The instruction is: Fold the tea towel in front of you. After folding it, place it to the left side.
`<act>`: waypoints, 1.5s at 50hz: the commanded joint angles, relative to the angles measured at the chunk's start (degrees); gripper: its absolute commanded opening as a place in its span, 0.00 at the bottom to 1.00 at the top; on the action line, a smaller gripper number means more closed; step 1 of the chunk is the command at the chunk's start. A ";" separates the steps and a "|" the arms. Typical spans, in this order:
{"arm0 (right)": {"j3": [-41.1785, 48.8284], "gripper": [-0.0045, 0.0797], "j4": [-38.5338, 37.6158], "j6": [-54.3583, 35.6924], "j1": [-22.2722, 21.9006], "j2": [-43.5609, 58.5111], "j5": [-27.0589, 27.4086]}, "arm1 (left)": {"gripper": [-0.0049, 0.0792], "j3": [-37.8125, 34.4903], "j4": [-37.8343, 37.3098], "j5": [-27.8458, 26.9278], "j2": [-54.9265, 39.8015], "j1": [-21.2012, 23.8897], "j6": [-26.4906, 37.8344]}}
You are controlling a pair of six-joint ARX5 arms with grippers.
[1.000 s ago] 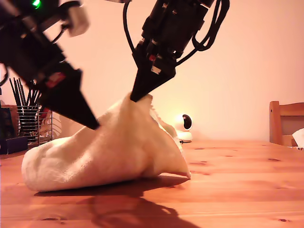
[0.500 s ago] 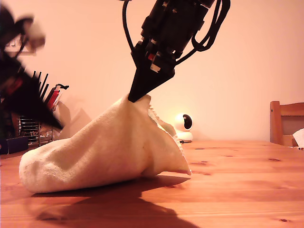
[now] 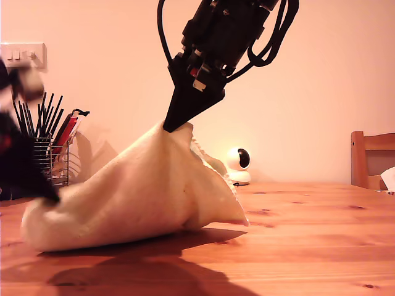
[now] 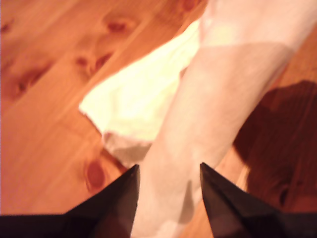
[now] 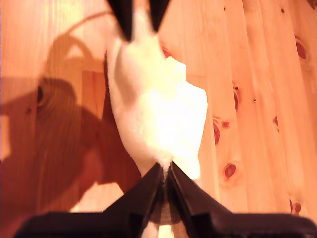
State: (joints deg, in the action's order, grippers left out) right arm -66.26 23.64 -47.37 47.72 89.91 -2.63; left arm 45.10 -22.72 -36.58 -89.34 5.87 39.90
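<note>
My second gripper (image 5: 166, 171) is clamped on a corner of the tea towel (image 3: 148, 191), holding it peaked above the wooden table (image 3: 308, 246). My first gripper (image 4: 168, 173) (blurred in the exterior view) is parted around the towel's low end, resting on that table.

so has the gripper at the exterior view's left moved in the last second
Yes. The gripper at the exterior view's left has slid further left and down, from in front of the towel's middle to its low end, passing the utensil rack behind it.
</note>
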 commanded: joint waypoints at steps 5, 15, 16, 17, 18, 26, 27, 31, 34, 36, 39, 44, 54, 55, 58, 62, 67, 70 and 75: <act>-0.20 0.04 -0.15 0.63 0.00 0.55 -0.44 | 0.45 -0.24 0.57 -0.07 -1.05 0.07 1.09; -0.20 0.04 -0.07 0.92 -0.37 0.55 -0.42 | 0.09 2.38 -4.48 1.01 -0.55 0.37 1.07; -0.20 0.04 0.13 0.94 -0.57 0.55 -0.39 | 0.04 2.99 -5.77 1.01 -0.55 0.46 1.07; -0.20 0.04 0.33 0.94 -0.68 0.55 -0.39 | 0.02 3.61 -7.23 1.03 -0.55 0.55 1.07; -0.20 0.04 0.59 0.94 -0.79 0.55 -0.35 | 0.03 4.22 -8.59 1.05 -0.55 0.57 1.07; -0.20 0.04 4.44 2.75 -2.23 0.55 -0.28 | 0.04 10.27 -21.46 1.79 -0.52 0.70 -1.07; -0.20 0.04 4.96 3.02 -2.60 0.55 -0.28 | 0.04 10.95 -22.86 1.95 -0.48 0.79 -1.07; -0.20 0.04 6.93 3.96 -3.48 0.55 -0.35 | 0.04 13.09 -27.15 2.60 0.61 1.75 -3.17; -0.20 0.04 8.59 4.00 -3.98 0.55 -0.37 | 0.04 14.08 -29.35 2.60 1.75 2.86 -4.57; -0.20 0.04 9.73 4.15 -4.39 0.55 -0.42 | 0.04 14.51 -30.60 2.60 2.47 3.72 -6.16; -0.20 0.04 11.17 4.28 -4.72 0.55 -0.42 | 0.04 15.08 -33.14 2.97 3.45 5.05 -6.99; -0.20 0.04 14.56 6.60 -5.40 0.55 -1.31 | 0.04 15.17 -36.76 4.11 4.50 7.28 -7.23; -0.20 0.04 21.29 8.44 -5.35 0.24 -3.30 | 0.04 15.17 -42.56 4.15 4.63 11.39 -9.92; -0.20 0.04 21.97 8.46 -5.35 0.17 -3.39 | 0.04 15.17 -42.97 4.15 4.63 11.74 -9.92; -0.20 0.04 23.52 8.55 -5.35 -0.02 -3.43 | 0.04 15.17 -43.67 4.04 4.63 12.66 -10.08; -0.20 0.04 23.74 8.52 -5.38 -0.20 -3.45 | 0.04 15.17 -43.95 3.98 4.63 13.53 -11.74; -0.20 0.04 21.49 8.46 -5.66 -0.20 -3.48 | 0.04 15.17 -42.29 4.07 4.63 13.79 -11.41; -0.20 0.04 19.28 8.41 -5.95 -0.20 -3.50 | 0.04 15.17 -40.57 4.24 4.61 13.79 -11.39; -0.20 0.04 15.32 8.37 -6.49 -0.17 -3.78 | 0.04 15.17 -37.73 5.88 4.61 13.16 -11.41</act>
State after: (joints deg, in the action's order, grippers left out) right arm -66.26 40.49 -39.03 41.76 89.91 -6.11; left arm 60.03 -61.56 -31.20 -84.47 19.49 28.62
